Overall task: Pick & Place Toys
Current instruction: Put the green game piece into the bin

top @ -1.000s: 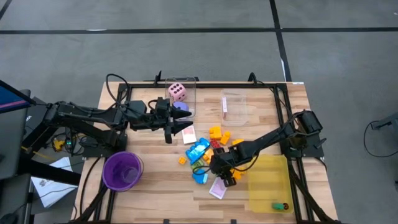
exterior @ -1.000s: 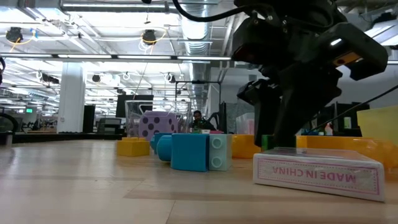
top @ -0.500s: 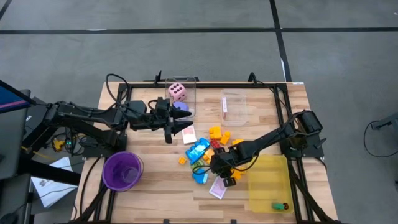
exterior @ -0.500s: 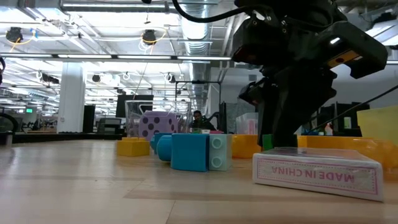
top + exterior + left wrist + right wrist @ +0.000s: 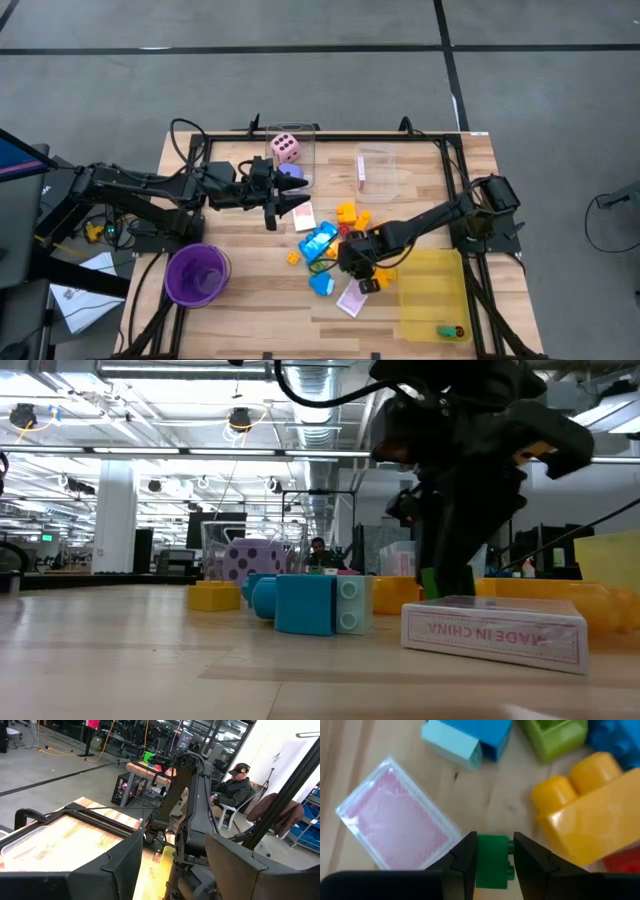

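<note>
Right claw [image 5: 493, 856] pinching a green block [image 5: 492, 861] beside the pink card [image 5: 400, 820], left claw [image 5: 283, 202] idling half-spread near the dice box [image 5: 296, 150], gripping nothing

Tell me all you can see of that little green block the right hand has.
The green block is a small piece of shiny plastic with studs along one side. It sits pinched between the two dark fingers of the right hand, just over the wooden table, beside a pink card box and a yellow block.
</note>
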Controlling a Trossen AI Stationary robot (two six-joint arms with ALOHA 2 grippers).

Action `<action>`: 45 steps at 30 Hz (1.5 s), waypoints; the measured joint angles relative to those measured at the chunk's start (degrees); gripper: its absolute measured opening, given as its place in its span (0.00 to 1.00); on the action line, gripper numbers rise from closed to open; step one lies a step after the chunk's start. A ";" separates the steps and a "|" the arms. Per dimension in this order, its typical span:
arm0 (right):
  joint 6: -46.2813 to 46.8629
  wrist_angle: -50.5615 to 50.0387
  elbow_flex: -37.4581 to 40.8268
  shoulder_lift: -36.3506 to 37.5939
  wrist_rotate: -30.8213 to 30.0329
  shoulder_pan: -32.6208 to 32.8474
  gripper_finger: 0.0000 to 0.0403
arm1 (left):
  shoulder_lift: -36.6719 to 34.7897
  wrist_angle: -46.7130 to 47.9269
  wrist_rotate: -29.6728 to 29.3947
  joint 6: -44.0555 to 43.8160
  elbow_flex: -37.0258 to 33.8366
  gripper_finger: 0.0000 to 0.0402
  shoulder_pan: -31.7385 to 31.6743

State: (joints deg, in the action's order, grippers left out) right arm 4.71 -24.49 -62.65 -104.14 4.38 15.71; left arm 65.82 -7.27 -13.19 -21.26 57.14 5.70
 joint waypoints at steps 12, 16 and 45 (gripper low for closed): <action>4.09 -9.16 -0.07 6.91 -4.62 -0.20 0.25 | 0.00 -0.03 0.02 0.01 0.00 0.53 0.00; 8.31 -12.38 -0.04 10.38 -7.04 2.58 0.25 | 0.00 -0.03 0.02 0.00 0.00 0.53 0.01; 55.39 -24.86 2.24 18.82 -19.65 31.55 0.25 | 0.00 -0.02 3.08 3.02 0.00 0.53 0.00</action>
State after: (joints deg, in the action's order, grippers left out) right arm 60.10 -49.35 -60.40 -85.32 -15.27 47.25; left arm 65.82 -7.29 -10.11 -18.24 57.14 5.69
